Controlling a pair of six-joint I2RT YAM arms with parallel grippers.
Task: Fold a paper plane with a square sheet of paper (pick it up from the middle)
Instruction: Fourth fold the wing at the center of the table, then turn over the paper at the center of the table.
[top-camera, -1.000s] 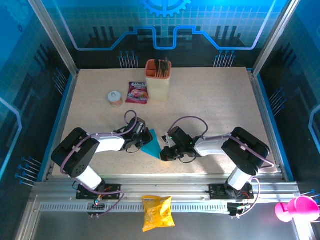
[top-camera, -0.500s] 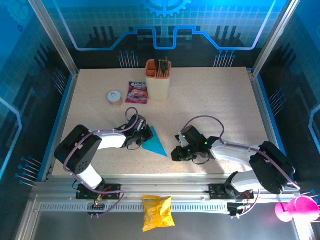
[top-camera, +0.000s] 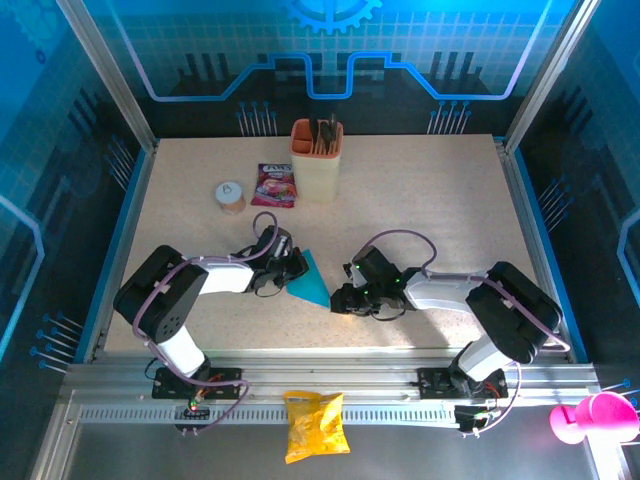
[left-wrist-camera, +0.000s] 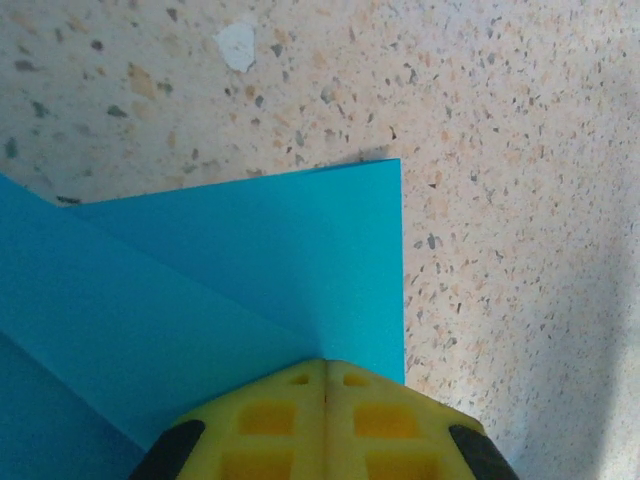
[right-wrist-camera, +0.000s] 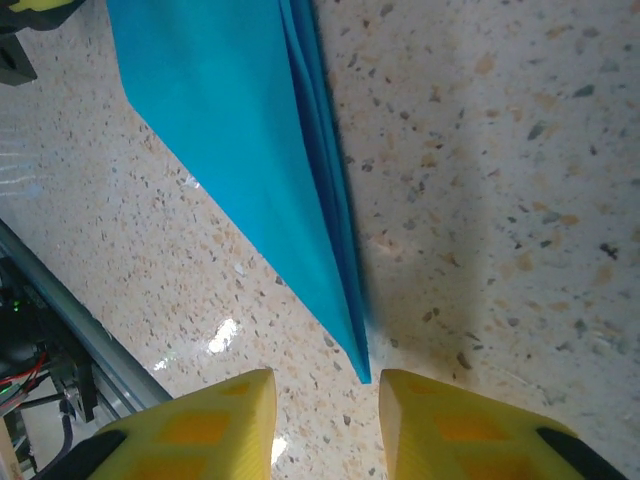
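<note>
1. Right gripper (right-wrist-camera: 325, 385) has come back to the wedge's tip since half a second ago; jaws apart, tip just ahead between them, nothing held.
2. Risk, we judge: an off-centre close would skid or crumple the tip and splay its layers.
3. Square sheet of paper (right-wrist-camera: 230, 130): bright-blue folded wedge, flat on the table (top-camera: 420, 200) between the arms.
4. Left gripper (left-wrist-camera: 322, 375): fingers together on its wide end.

left end effector (left-wrist-camera: 323, 380): jaws pressed together | right end effector (right-wrist-camera: 325, 385): jaws apart, tips angled downward
</note>
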